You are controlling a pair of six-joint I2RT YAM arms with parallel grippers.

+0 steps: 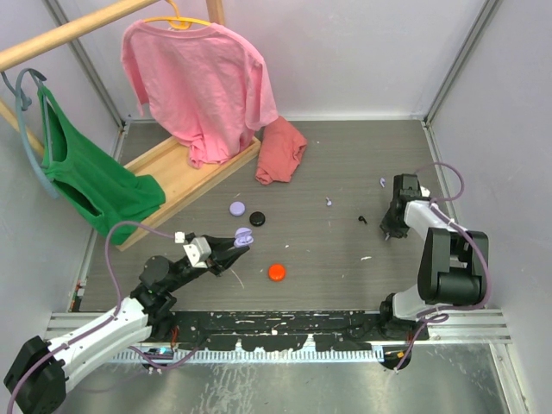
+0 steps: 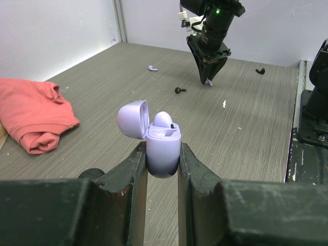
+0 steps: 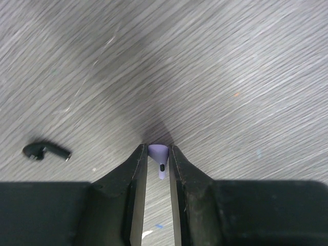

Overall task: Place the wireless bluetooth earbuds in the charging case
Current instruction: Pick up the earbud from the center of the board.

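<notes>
Your left gripper (image 2: pixel 162 154) has both fingers clamped on the sides of the lavender charging case (image 2: pixel 164 141). The case stands upright between them, held above the table (image 1: pixel 345 155), and its lid (image 2: pixel 132 119) is swung open to the left in the left wrist view. A seated earbud (image 2: pixel 163 119), also lavender, shows in the case's open top.

Your right gripper (image 3: pixel 157 149) points down at the far right of the table, well apart from the case. Its fingers are pinched onto a lavender earbud (image 3: pixel 159 155) right at their tips — the stem runs back between them toward the camera. That earbud is still down at the surface of the table.

A black earbud (image 3: pixel 43 150) lies on the table to the left of those fingers, near but not touching. A loose lavender earbud (image 1: pixel 329 203) lies farther in toward the middle of the table.

Just beyond the held case sit a lavender puck (image 1: pixel 237 208) and a black puck (image 1: pixel 257 218), side by side. An orange-red puck (image 1: pixel 276 272) lies closer to the arm bases. A crumpled red cloth (image 1: pixel 280 151) lies near the back of the table, beside the wooden rack (image 1: pixel 185 172).
</notes>
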